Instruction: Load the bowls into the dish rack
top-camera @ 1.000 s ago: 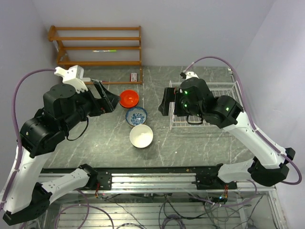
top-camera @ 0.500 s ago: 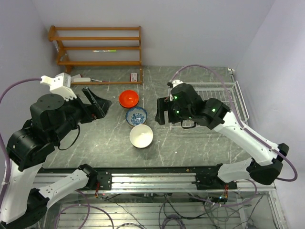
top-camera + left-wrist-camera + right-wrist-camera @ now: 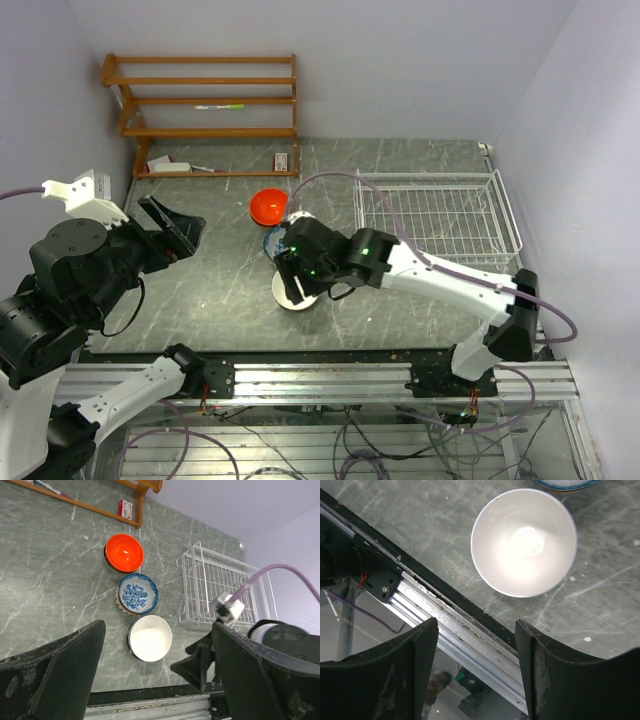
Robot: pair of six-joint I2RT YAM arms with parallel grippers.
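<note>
White bowl beneath right claw, wide and empty, arm far leftward; left claw likewise, apparently aloft.

Red bowl: glossy orange-red. Patterned bowl: blue-and-white speckle inside, blue rim. White bowl, nearest the front edge: plain. Rack: white wire. Bench: grey-green marble, pale veins. Shelf: brown wood.

We see a grey, white-veined marble worktop, pale lilac walls meeting at 1 o'clock, a brown wooden shelf unit at 11 o'clock, and an aluminium rail at 6 o'clock.
</note>
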